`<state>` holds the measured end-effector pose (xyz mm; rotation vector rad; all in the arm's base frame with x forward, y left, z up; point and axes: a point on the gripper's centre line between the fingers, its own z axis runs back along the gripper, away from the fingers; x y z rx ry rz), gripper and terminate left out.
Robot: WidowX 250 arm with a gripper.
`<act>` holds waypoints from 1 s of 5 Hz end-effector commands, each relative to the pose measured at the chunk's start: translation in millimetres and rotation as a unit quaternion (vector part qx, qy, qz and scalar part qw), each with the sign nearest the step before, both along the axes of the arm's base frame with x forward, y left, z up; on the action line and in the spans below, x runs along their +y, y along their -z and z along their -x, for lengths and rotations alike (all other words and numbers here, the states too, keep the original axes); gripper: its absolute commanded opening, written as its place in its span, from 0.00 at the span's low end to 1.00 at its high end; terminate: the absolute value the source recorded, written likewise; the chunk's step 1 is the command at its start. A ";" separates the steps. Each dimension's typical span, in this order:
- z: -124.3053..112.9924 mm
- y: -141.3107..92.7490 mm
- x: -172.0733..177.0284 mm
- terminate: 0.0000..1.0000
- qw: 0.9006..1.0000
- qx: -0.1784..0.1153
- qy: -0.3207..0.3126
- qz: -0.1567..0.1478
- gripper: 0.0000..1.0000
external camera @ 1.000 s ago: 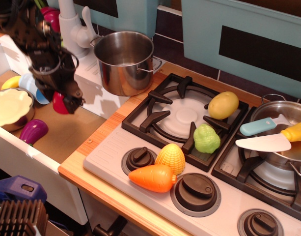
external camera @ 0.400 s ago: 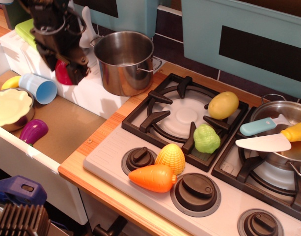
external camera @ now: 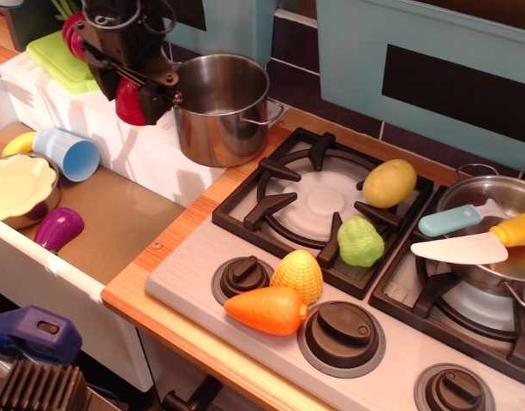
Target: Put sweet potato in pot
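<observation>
The end effector [external camera: 146, 94] covers the upper part of the sweet potato [external camera: 129, 103]; only its lower red half shows. It also hides the near-left handle of the pot [external camera: 219, 107]. The arm is cut off by the top edge. The pan [external camera: 493, 205] at the table's right edge is cropped by the frame. The pot looks empty.
</observation>
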<state>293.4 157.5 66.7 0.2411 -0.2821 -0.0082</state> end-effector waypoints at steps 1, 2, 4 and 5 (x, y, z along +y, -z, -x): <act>-15.6 -42.8 7.9 0.00 0.998 -0.034 -0.003 -0.049 0.00; -15.5 -50.9 9.1 0.00 0.996 -0.033 -0.002 -0.077 0.00; -36.8 -62.7 -8.8 0.00 0.997 -0.054 0.012 -0.060 0.00; -40.6 -55.9 -15.8 0.00 0.997 -0.059 0.017 -0.039 0.00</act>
